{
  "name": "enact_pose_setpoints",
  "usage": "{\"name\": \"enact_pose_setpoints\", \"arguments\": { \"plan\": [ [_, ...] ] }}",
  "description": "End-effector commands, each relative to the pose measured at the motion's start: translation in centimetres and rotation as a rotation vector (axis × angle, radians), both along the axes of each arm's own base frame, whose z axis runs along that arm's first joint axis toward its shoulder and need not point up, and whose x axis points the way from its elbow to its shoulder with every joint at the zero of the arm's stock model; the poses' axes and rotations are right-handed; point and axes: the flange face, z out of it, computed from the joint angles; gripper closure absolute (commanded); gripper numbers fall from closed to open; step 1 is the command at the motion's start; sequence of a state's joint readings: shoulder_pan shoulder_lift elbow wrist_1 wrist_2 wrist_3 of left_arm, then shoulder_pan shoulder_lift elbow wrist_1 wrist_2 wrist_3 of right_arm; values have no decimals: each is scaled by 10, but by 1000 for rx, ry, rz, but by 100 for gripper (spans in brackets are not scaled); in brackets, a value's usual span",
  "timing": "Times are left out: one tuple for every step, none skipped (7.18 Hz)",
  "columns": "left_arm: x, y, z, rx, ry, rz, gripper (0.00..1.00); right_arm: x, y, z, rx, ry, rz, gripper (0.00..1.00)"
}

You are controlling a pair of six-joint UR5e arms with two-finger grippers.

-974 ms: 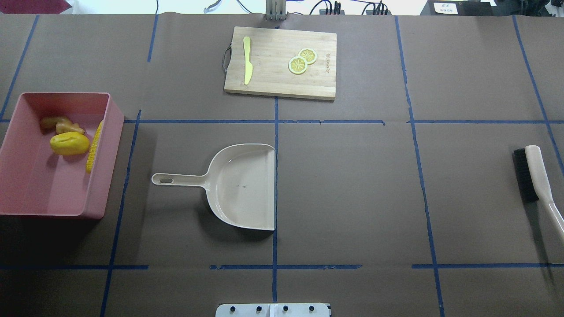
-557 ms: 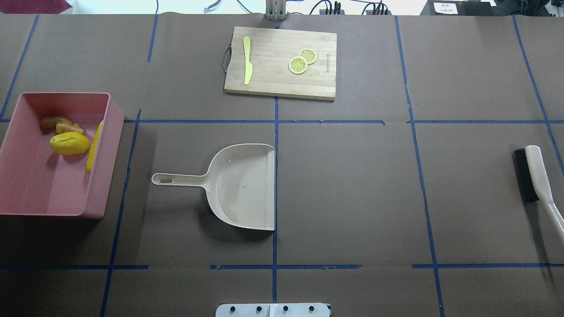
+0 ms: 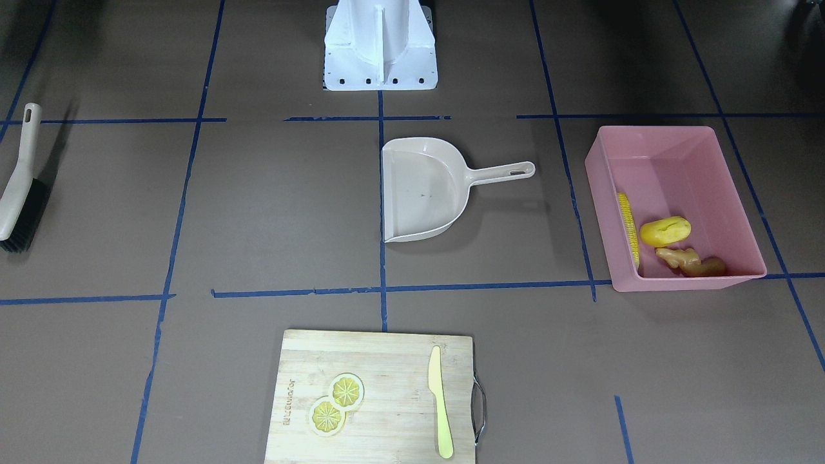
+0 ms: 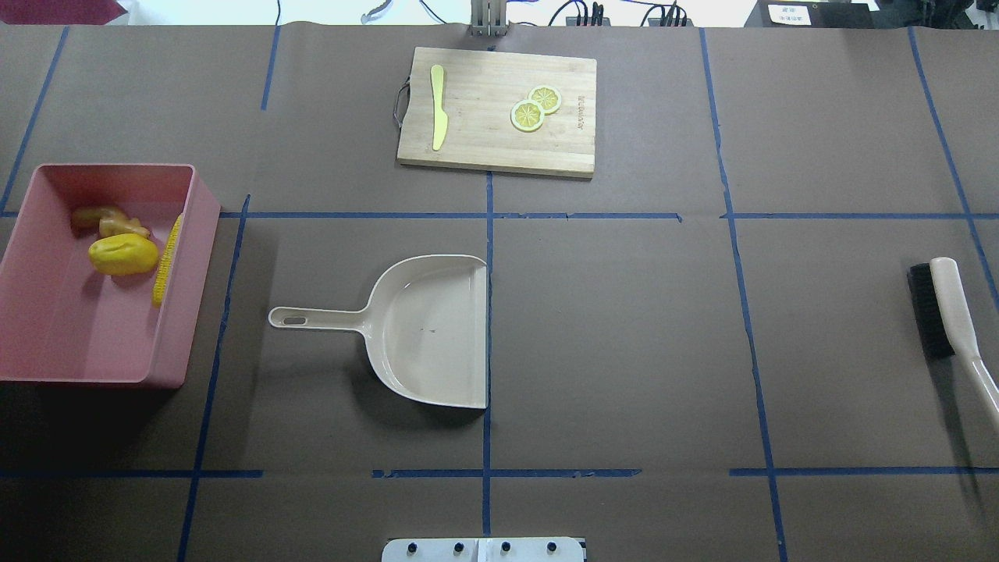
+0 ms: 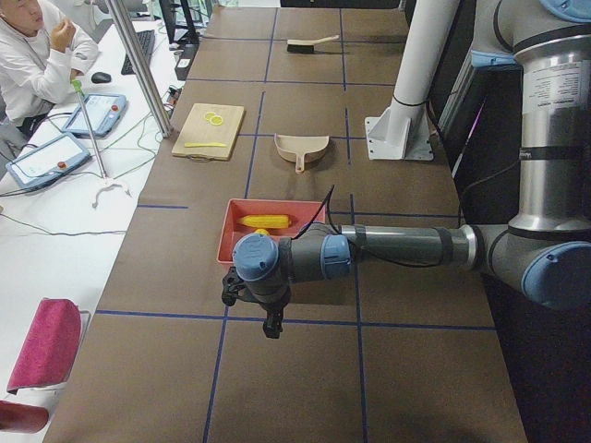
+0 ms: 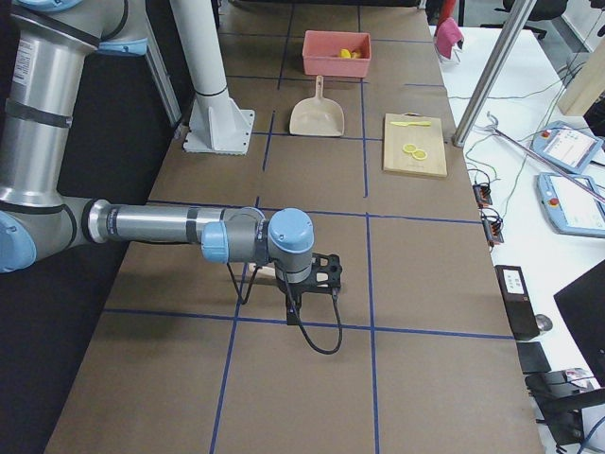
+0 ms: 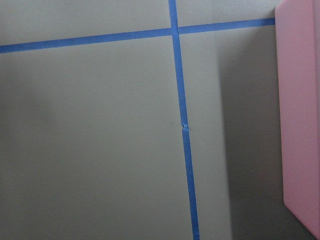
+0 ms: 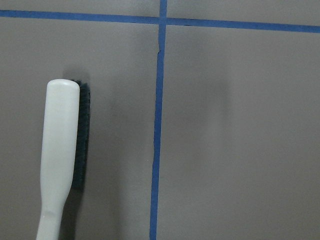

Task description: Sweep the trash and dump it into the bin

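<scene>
The table (image 4: 624,351) is covered in brown paper with a grid of blue tape. At its left end stands the bin (image 4: 70,336), upright. All three pieces of trash lie in the half of it far from the robot. The corn (image 4: 167,260) lies along the wall nearest the dustpan. The potato (image 4: 122,254) is just beside it. The ginger (image 4: 113,222) touches the potato on the far side.

The board (image 4: 484,140) lies at the far middle. It carries a knife (image 4: 439,105) near its handle end and two overlapping lemon slices (image 4: 535,108). The dustpan (image 4: 429,336) lies flat mid-table with its handle toward the bin and well apart from it. The brush (image 4: 948,304) lies at the right end, bristles on the side toward the dustpan.

The overhead view cuts off the brush handle. From the left end of the table, the left arm hides much of the bin. The left pincer (image 5: 268,323) hangs beyond the bin's outer end and the right pincer (image 6: 326,272) hangs by the brush. Both show only from the sides, so I cannot tell how their jaws stand.
</scene>
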State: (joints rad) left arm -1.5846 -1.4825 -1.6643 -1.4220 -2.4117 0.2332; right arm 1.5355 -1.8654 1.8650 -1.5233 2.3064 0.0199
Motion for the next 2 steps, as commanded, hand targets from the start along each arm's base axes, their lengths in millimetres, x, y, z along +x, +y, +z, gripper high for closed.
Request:
{"name": "enact_pose_setpoints", "arguments": {
  "plan": [
    [0, 0, 0, -1, 1, 0, 0, 0, 0, 0, -1, -2, 0, 0],
    [0, 0, 0, -1, 1, 0, 0, 0, 0, 0, -1, -2, 0, 0]
  ]
}}
